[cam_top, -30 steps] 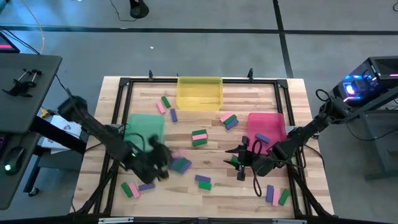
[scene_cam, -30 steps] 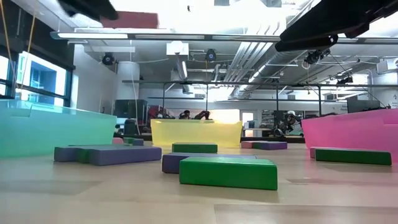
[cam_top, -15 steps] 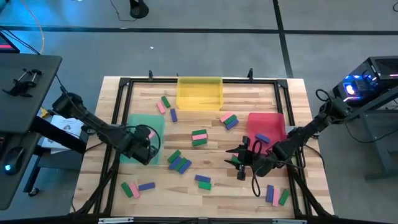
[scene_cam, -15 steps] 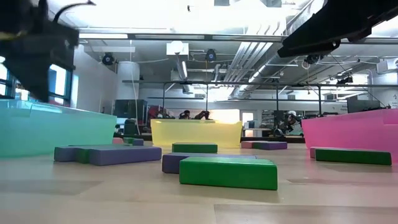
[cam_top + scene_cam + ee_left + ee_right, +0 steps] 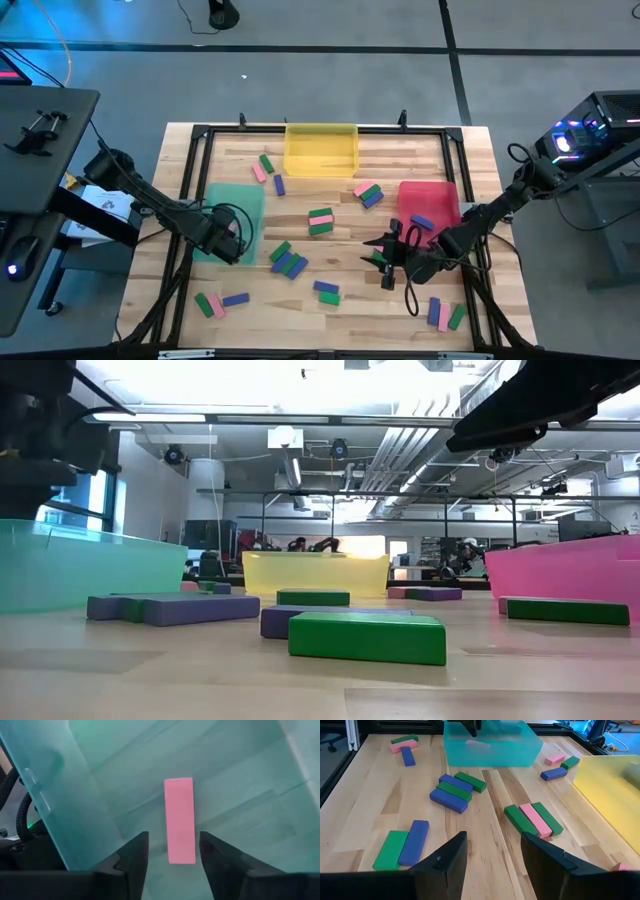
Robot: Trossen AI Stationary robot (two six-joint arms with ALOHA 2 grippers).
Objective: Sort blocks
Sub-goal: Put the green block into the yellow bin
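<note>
The left claw [image 5: 170,851] hangs over the green tray [image 5: 228,203], fingers spread wide and empty; a pink block [image 5: 179,820] lies flat on the tray floor between them, its long axis running away from the wrist, clear of the tray walls. The right claw [image 5: 385,262] waits beside the red tray [image 5: 430,203], also open and holding nothing. Loose blocks [image 5: 289,262] lie flat on the bench [image 5: 340,310] between the green tray and the right claw, mostly in touching side-by-side clusters with bare wood around them.
</note>
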